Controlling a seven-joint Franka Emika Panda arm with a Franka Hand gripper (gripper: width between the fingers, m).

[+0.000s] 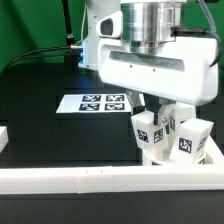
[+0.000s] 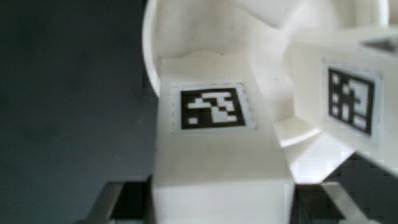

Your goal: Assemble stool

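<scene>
Three white stool legs stand upright and close together at the exterior view's front right: one (image 1: 149,133) under my hand, a second (image 1: 193,138) to its right and a third (image 1: 173,122) between and behind them, all tagged. My gripper (image 1: 151,106) grips the top of the first leg. In the wrist view that leg (image 2: 214,110), with its square tag, fills the space between my fingers (image 2: 121,200), and my gripper (image 2: 217,203) is shut on it. A curved white surface (image 2: 222,35) beyond it looks like the seat. The seat is visible in the exterior view at the base of the legs.
The marker board (image 1: 100,102) lies on the black table behind the legs. A long white border rail (image 1: 90,179) runs along the front edge, with rail pieces at the left (image 1: 3,138) and right (image 1: 214,152). The legs stand close to the front right corner.
</scene>
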